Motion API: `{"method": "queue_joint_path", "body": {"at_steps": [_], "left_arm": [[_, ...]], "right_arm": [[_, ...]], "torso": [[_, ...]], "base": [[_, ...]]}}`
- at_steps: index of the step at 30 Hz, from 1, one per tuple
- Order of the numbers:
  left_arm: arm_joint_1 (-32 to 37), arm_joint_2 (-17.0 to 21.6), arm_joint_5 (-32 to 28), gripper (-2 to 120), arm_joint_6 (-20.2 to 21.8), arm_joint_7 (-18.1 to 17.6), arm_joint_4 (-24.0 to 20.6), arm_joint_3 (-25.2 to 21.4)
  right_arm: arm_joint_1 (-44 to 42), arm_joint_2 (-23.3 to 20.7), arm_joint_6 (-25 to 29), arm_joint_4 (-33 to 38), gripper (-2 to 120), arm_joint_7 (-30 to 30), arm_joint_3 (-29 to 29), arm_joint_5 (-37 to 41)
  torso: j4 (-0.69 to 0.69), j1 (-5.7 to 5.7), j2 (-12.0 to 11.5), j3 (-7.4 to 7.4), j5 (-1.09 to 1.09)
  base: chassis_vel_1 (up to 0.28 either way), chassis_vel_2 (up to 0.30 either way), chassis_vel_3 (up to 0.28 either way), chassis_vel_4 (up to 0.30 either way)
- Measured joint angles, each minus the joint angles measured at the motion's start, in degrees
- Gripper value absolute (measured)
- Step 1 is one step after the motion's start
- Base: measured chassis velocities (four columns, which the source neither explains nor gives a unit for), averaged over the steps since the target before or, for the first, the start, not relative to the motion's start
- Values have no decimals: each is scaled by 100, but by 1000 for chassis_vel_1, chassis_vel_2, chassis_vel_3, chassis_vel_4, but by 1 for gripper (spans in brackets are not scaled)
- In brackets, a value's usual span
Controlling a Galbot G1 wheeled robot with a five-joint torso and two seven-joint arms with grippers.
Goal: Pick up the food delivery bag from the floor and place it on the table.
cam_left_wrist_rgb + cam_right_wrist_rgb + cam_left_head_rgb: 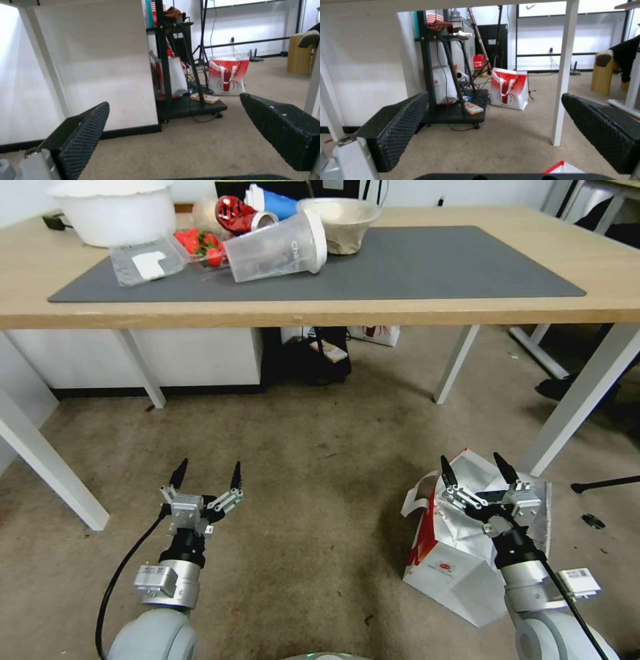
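Right hand (477,469) spread above food delivery bag (460,553), bag corner (562,168) at wrist

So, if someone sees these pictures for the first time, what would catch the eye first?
Probably the food delivery bag, white with red panels, standing open on the floor at the robot's right, with the right gripper open above it. Next, the left gripper, also open, over bare carpet. Then the clutter at the far left of the table: a tipped clear plastic cup and a tray of strawberries.
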Motion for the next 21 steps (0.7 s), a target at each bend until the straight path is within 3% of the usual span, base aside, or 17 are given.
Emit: {"method": "queue_joint_path", "body": {"at_steps": [4,7,21], "left_arm": [[-33,0,-23,98,-51,12,41,20],[-145,-2,-120,101,-347,102,140,-38],[-199,105,-152,99,-375,-130,297,-30]], "right_arm": [[-17,17,0,5,100,28,-7,-2],[-18,5,-176,134,100,446,108,-132],[-18,-192,-232,-71,100,1132,821,-686]], "torso": [[0,-1,0,0,0],[0,-1,14,0,1],[0,4,39,0,0]], "base": [[0,0,0,0],[0,0,0,0],[0,0,0,0]]}}
